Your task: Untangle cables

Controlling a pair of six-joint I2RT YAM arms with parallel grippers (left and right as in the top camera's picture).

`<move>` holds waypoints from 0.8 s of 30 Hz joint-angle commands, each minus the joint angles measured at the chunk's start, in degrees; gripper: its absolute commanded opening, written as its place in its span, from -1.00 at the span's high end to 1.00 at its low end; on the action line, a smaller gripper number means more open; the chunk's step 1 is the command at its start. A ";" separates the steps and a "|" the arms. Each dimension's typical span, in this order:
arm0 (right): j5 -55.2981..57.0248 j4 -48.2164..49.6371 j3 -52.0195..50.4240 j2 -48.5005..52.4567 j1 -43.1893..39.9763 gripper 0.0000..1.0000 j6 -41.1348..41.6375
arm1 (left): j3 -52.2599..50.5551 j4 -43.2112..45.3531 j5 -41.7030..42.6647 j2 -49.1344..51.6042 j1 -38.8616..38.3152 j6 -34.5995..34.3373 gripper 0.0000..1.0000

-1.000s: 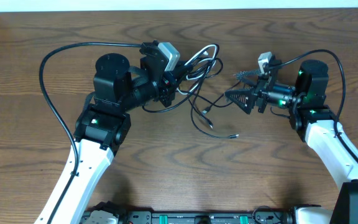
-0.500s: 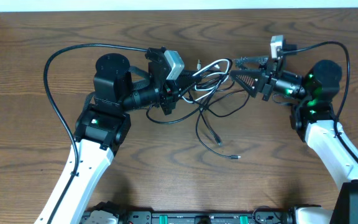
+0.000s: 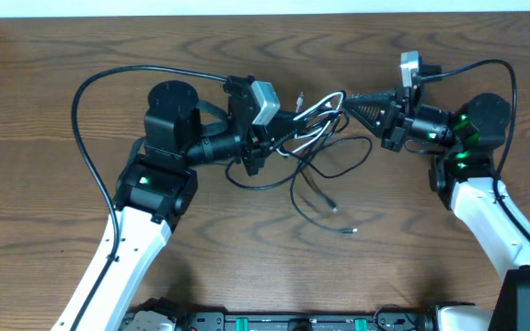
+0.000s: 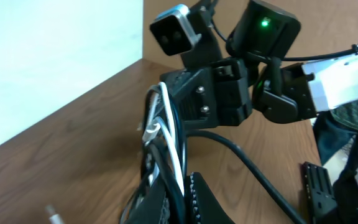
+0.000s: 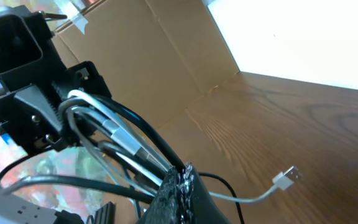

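The cables (image 3: 313, 129), a knot of thin black cords with one white cord, are stretched between my two grippers above the brown table (image 3: 247, 248). My left gripper (image 3: 270, 129) is shut on the left side of the bundle; in the left wrist view black and white cords (image 4: 169, 140) run out from between its fingers (image 4: 211, 202). My right gripper (image 3: 350, 104) is shut on the bundle's right end, and the cords (image 5: 123, 140) enter at its fingertips (image 5: 182, 177). Loose black ends (image 3: 325, 198) hang above the table. A white plug (image 5: 284, 177) hangs free.
A thick black arm cable (image 3: 90, 83) loops out at the left of the left arm. A cardboard wall (image 5: 166, 50) stands at the table's left side. A black rail (image 3: 283, 322) runs along the front edge.
My right gripper moved up to the bundle and shut on it. The left arm carried its side of the bundle slightly right, and the cords now span between both grippers.
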 commanded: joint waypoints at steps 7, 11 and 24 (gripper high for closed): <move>-0.46 0.33 0.42 -0.07 1.57 -0.18 -0.15 | 0.96 0.63 2.23 -0.35 -0.26 0.31 0.85; -0.44 0.33 0.42 -0.07 1.57 0.03 -0.17 | 0.96 0.63 2.25 -0.37 -0.26 0.28 0.84; 0.76 24.13 0.44 -0.07 -2.54 0.98 11.82 | 0.94 -3.54 3.08 -0.35 -0.26 0.33 0.85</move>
